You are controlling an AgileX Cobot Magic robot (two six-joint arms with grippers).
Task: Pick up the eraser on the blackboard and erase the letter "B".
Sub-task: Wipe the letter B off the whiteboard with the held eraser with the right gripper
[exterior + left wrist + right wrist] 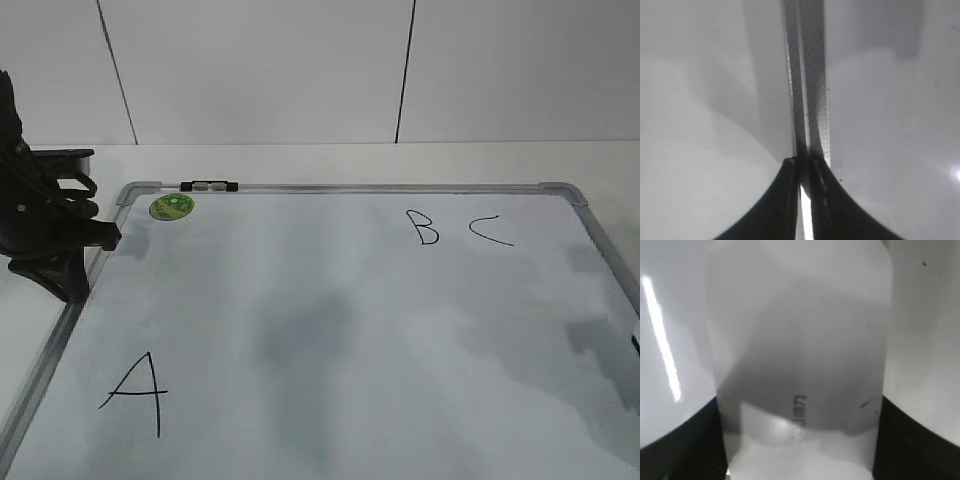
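Observation:
The blackboard (340, 330) is a white board with a silver frame, lying flat on the table. The letter "B" (427, 227) is drawn in thin black marker near its far edge, left of a "C" (490, 231). The eraser (800, 340) is a white block with faint print. It fills the right wrist view, and my right gripper (800, 450) has a dark jaw pressed against each of its long sides. Both lie beyond the right edge of the exterior view. My left gripper (100, 235) is shut and empty over the board's left frame (812, 90).
A large "A" (135, 392) is at the board's near left. A round green sticker (171, 206) and a small black clip (209, 186) sit at the far left corner. The white table (300, 160) and a wall lie behind.

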